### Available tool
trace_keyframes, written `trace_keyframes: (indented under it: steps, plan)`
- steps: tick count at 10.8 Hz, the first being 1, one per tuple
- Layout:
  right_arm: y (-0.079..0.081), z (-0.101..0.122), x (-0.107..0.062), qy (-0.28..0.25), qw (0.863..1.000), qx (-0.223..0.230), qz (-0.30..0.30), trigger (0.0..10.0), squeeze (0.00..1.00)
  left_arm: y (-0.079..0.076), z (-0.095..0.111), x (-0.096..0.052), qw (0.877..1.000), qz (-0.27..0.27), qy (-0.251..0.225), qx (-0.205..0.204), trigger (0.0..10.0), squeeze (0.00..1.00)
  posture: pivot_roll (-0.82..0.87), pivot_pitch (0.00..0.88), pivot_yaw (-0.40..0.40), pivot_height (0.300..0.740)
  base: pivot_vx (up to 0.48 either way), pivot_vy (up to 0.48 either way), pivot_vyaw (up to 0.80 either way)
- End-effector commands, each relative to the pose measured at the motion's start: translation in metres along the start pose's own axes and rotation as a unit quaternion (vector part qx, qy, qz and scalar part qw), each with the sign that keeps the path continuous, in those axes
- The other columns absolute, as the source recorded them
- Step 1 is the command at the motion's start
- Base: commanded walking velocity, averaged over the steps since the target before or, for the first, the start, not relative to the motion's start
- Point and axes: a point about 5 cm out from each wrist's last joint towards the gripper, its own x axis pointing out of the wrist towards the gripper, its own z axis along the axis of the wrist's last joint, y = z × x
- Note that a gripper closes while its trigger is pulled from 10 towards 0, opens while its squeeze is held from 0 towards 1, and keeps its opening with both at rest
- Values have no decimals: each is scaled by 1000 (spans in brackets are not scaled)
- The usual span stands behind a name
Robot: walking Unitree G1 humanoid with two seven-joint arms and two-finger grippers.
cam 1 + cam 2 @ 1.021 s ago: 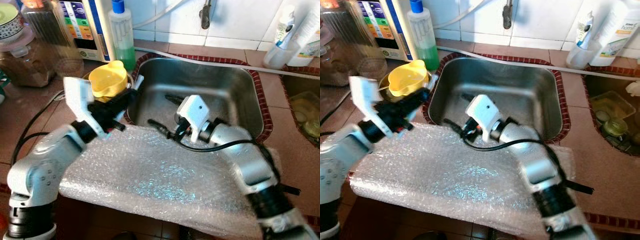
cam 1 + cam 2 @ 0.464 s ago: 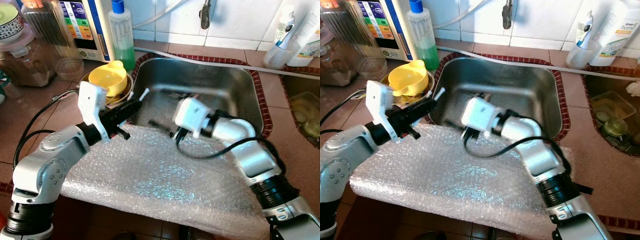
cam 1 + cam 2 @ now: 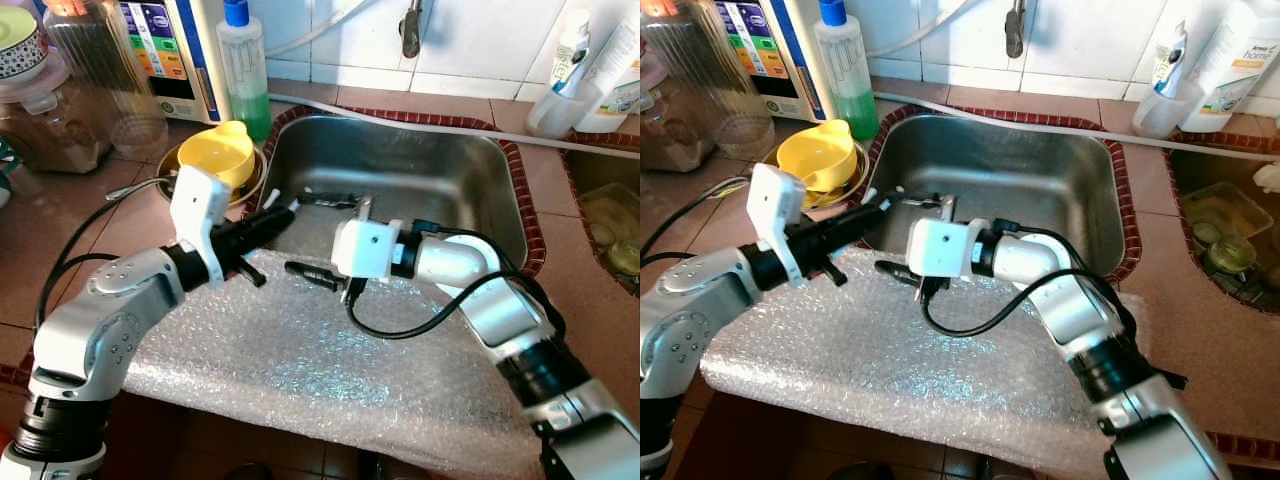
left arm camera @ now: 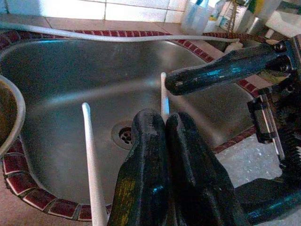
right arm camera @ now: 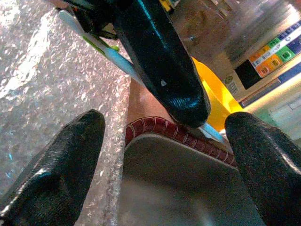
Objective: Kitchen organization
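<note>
**Handing the white sticks across at the sink's front-left rim**

Left of the sink (image 3: 440, 165) a yellow bowl (image 3: 222, 155) is sitting in a metal one. We are reaching the left gripper (image 3: 278, 214) over the sink's front-left corner, its fingers pinched together on two thin white sticks (image 4: 91, 165) whose ends are poking out over the basin. Just right of it, over the sink's front edge, we are holding the right gripper (image 3: 298, 232) spread wide, one finger either side of the left fingertips. We judge a clean handover needs the right fingers closing on the bare stick ends, not the left fingers, before the left lets go; otherwise the sticks could drop into the sink or onto the bubble wrap (image 3: 300, 350) in front of it.
</note>
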Motion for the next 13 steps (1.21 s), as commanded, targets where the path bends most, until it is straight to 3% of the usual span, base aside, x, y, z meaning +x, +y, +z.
trace_keyframes:
  steps: [1,5,10,13]
  plan:
    - [2,0,3,2,999,-26,29,10000,0,-2,1,0,1000,-11,7,14,0,0,-44,217,44,740,0,0,0]
    - [5,-11,6,26,991,-103,84,10000,0,-6,0,-4,999,-32,22,29,0,0,-38,225,43,740,0,0,0]
    - [-3,-18,5,40,985,-157,66,10000,0,-10,-1,-9,998,-48,37,35,0,0,-41,224,36,740,0,0,0]
    - [-10,-19,5,34,984,-168,40,10000,0,-11,-5,-10,997,-49,51,40,0,0,-36,226,38,740,0,0,0]
